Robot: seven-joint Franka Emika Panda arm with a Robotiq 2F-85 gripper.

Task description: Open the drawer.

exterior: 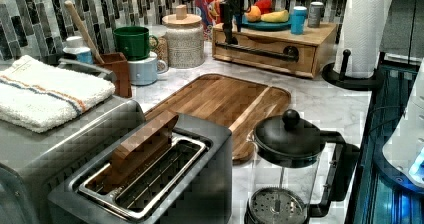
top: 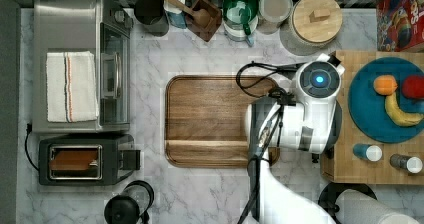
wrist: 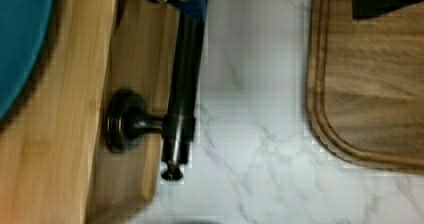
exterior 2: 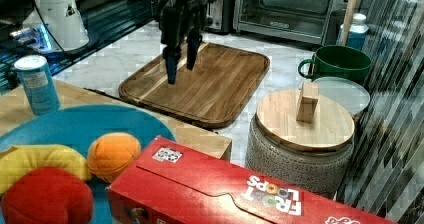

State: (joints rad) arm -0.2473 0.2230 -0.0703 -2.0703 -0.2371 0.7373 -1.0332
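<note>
While the gripper (exterior 2: pixel 180 66) spreads, the handle (wrist: pixel 182 91) fronts the drawer (exterior: pixel 272 49).

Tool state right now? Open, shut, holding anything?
Tool: open, holding nothing. Its two fingers hang apart above the cutting board in the right view; one finger is at the drawer handle in the wrist view.

Even, bright indoor light — soft shadows, blocky compression throughout — wrist view slightly blurred.

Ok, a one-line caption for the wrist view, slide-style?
Looking down on the drawer and its black bar handle, beside marble counter and cutting board.
</note>
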